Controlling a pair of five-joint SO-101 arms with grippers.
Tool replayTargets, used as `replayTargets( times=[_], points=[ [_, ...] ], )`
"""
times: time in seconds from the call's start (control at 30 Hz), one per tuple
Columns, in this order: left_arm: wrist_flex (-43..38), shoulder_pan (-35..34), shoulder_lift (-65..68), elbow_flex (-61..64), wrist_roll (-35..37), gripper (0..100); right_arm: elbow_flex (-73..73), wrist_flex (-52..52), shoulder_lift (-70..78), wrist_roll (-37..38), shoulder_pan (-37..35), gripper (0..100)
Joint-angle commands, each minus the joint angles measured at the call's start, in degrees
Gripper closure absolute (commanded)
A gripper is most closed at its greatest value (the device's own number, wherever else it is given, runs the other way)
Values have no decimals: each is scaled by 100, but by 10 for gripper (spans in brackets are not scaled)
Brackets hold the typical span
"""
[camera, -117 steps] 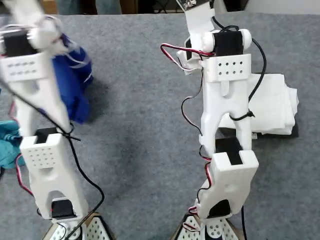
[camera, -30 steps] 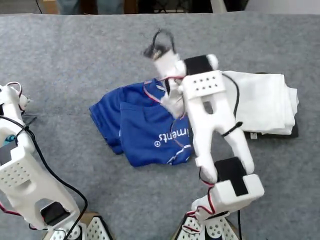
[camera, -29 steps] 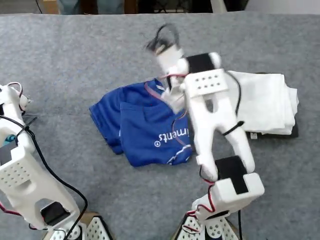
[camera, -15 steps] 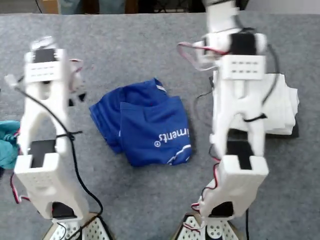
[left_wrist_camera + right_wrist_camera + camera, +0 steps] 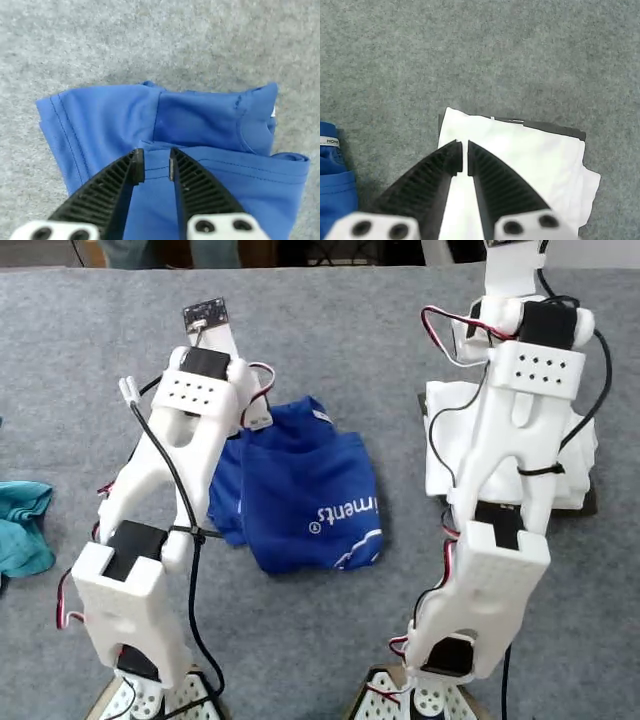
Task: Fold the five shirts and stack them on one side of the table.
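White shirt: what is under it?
A black layer peeks out along the white shirt's edge, so something dark lies beneath. Whether that is one folded shirt or several cannot be told, because the white shirt covers the rest.

The right arm [image 5: 510, 440] covers much of the white shirts [image 5: 585, 475].

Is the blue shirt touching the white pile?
Apart. The right wrist view shows bare grey table between the blue shirt and the white pile.

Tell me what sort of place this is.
Probably a robotics lab bench: a white left arm and right arm at a grey felt-covered table, with a blue shirt and folded white shirts.
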Motion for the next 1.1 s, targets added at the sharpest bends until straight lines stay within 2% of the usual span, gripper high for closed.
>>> replayTargets(
  times=[0.0,0.47,0.63,0.8,1.07],
  points=[
    [-35,48,-62,-4,176,888,-295,9,-22,26,79,973],
    [-18,163,-53,453,176,887,-286,9,-22,26,44,973],
    [-466,242,88,796,176,887,-286,9,-22,26,44,973],
    [-492,224,193,787,141,886,-286,9,-22,26,44,973],
    [-237,-92,-132,787,-431,778,-286,9,-22,26,44,973]
  ],
)
